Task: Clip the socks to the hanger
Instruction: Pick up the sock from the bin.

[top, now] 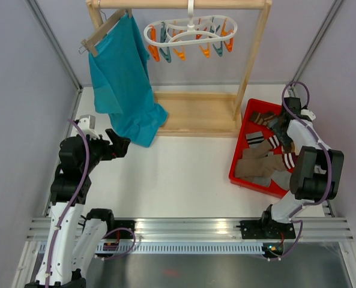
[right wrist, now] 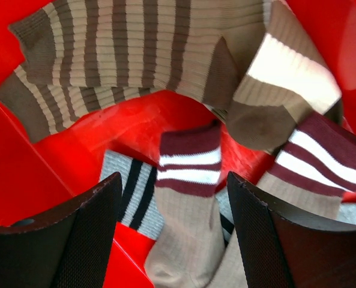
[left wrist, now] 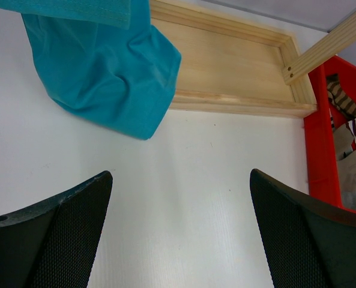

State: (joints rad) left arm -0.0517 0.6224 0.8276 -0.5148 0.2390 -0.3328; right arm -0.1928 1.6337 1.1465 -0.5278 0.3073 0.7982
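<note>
Several socks (top: 263, 157) lie heaped in a red bin (top: 236, 157) at the right. The white looped hanger (top: 190, 31) with orange and teal clips hangs from the wooden rail at the top. My right gripper (top: 280, 131) is lowered into the bin. In the right wrist view it (right wrist: 173, 180) stands open astride a taupe sock with a maroon and white cuff (right wrist: 190, 210), with a gap on each side. A brown-striped sock (right wrist: 117, 54) lies beyond. My left gripper (left wrist: 181, 174) is wide open and empty above bare table, far left of the bin (left wrist: 319, 156).
A teal shirt (top: 120, 78) on a wooden hanger droops onto the table and the wooden rack base (top: 196, 114). The rack's right upright (top: 253, 60) stands beside the bin. A grey sock with black stripes (right wrist: 126, 192) lies under the taupe one.
</note>
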